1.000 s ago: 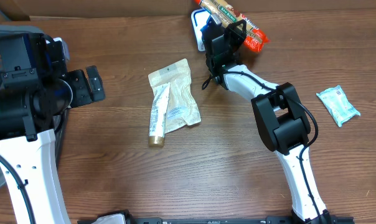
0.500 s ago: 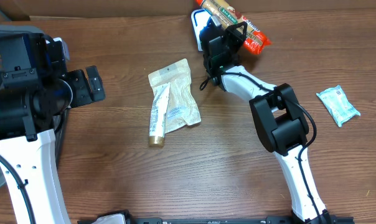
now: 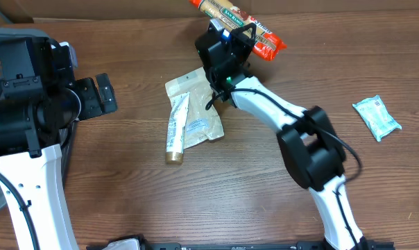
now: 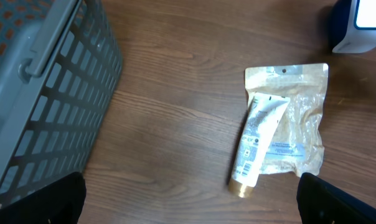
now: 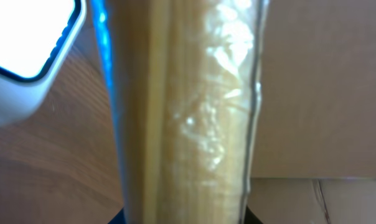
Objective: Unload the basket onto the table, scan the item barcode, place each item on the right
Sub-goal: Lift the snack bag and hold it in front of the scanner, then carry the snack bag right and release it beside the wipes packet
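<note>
My right gripper [image 3: 232,33] is shut on a long packet [image 3: 238,28] with a red wrapper and pale yellow contents, held off the table at the far edge. In the right wrist view the packet [image 5: 182,112] fills the middle, with the white, blue-edged scanner [image 5: 23,59] just left of it. The scanner [image 4: 361,25] also shows at the top right of the left wrist view; from overhead my right gripper hides most of it. My left gripper [image 3: 98,96] stands open at the left with nothing between its fingers [image 4: 60,202].
A clear pouch [image 3: 199,104] with a white tube [image 3: 175,128] lying on it rests mid-table. A teal packet [image 3: 377,117] lies at the right. A grey mesh basket [image 4: 45,87] stands at the left. A cardboard wall runs along the far side.
My right arm has swung left with the long packet, so the packet now sits further left above the scanner. The left arm has not moved.
</note>
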Controlling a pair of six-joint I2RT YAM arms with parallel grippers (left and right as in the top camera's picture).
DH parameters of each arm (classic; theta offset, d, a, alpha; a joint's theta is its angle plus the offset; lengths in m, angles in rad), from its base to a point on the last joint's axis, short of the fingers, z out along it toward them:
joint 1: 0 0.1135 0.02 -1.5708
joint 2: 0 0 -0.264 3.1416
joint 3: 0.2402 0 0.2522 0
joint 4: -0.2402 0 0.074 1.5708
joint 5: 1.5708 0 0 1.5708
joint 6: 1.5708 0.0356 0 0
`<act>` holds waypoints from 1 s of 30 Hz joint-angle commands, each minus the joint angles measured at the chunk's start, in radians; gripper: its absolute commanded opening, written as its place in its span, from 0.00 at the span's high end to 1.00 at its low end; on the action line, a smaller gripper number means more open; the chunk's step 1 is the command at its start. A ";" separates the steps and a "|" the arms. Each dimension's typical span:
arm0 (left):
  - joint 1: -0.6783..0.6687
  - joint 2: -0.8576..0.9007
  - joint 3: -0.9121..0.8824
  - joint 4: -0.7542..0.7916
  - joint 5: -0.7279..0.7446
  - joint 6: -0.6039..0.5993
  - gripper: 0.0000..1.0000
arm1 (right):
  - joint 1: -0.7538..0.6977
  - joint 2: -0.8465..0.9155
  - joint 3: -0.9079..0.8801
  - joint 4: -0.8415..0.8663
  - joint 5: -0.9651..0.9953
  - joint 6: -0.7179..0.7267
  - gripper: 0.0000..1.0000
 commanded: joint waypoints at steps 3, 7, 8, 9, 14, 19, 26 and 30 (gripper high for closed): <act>0.004 0.003 -0.002 0.003 0.009 -0.007 0.01 | 0.014 -0.333 0.044 -0.409 -0.307 0.495 0.96; 0.004 0.003 -0.002 0.003 0.009 -0.007 0.01 | -0.066 -0.505 0.045 -0.649 -0.729 0.751 0.96; 0.004 0.003 -0.002 0.003 0.009 -0.007 0.01 | -0.127 -0.563 0.045 -0.713 -0.895 0.856 0.96; 0.004 0.003 -0.002 0.003 0.009 -0.007 0.01 | -0.175 -0.595 0.045 -0.756 -1.001 0.936 0.96; 0.004 0.003 -0.002 0.003 0.009 -0.007 0.00 | -0.452 -0.627 0.036 -0.974 -1.188 1.231 0.96; 0.004 0.003 -0.002 0.003 0.009 -0.007 0.00 | -0.688 -0.583 -0.098 -0.982 -1.191 1.481 0.96; 0.004 0.003 -0.002 0.003 0.009 -0.006 0.01 | -0.842 -0.503 -0.406 -0.653 -1.345 1.524 0.96; 0.004 0.003 -0.002 0.003 0.009 -0.007 0.00 | -0.870 -0.478 -0.550 -0.470 -1.344 1.556 0.96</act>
